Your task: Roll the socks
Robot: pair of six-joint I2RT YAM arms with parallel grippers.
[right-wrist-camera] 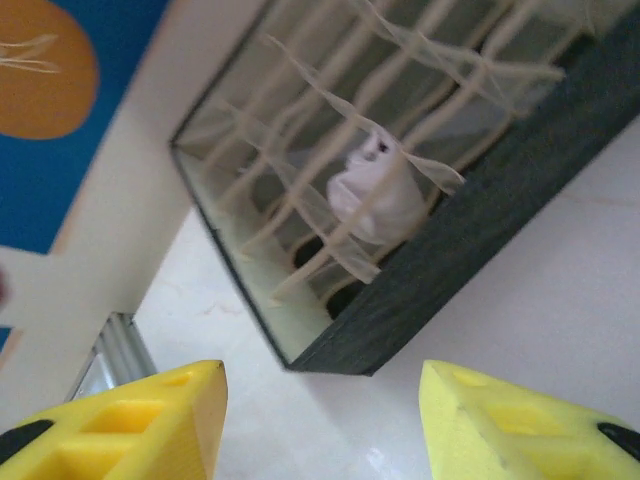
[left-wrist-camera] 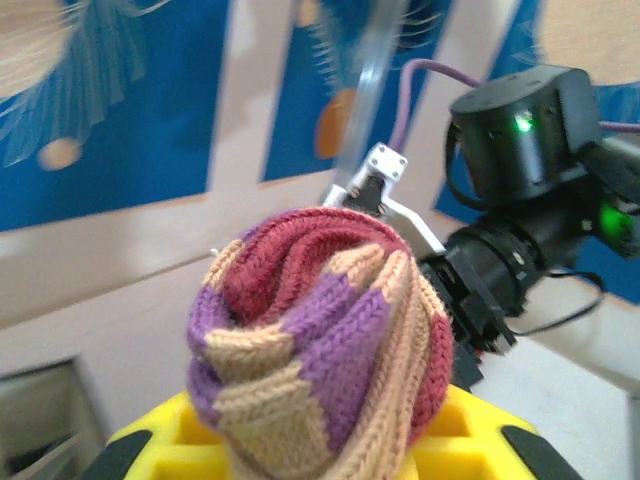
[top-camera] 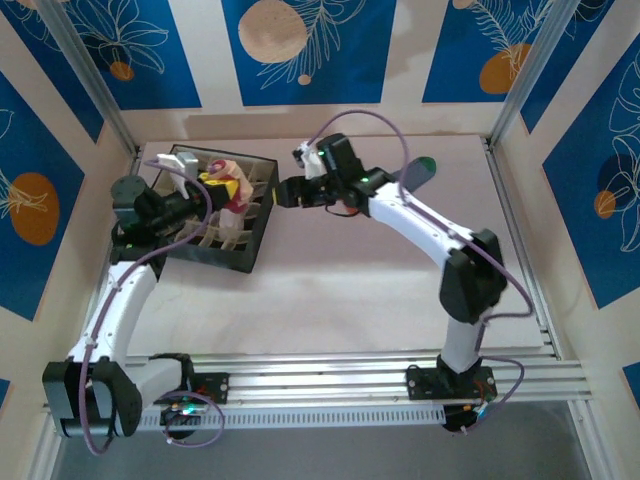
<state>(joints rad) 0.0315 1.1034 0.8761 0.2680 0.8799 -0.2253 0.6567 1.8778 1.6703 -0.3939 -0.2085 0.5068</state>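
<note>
Our left gripper was clamped on the rolled peach sock over the divided box, likely to drop it near the white sock; our right gripper stood half open, empty, beside it

Left gripper pinched on peach sock, arm bent forward; right gripper parted, empty, arm stretched leftward.

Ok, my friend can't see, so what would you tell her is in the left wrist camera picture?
A rolled-up sock, striped peach, maroon and purple, sits squeezed between the yellow fingers of the left gripper. Behind it the black end of the right arm shows green lights, with a blue and cream wall beyond.
</note>
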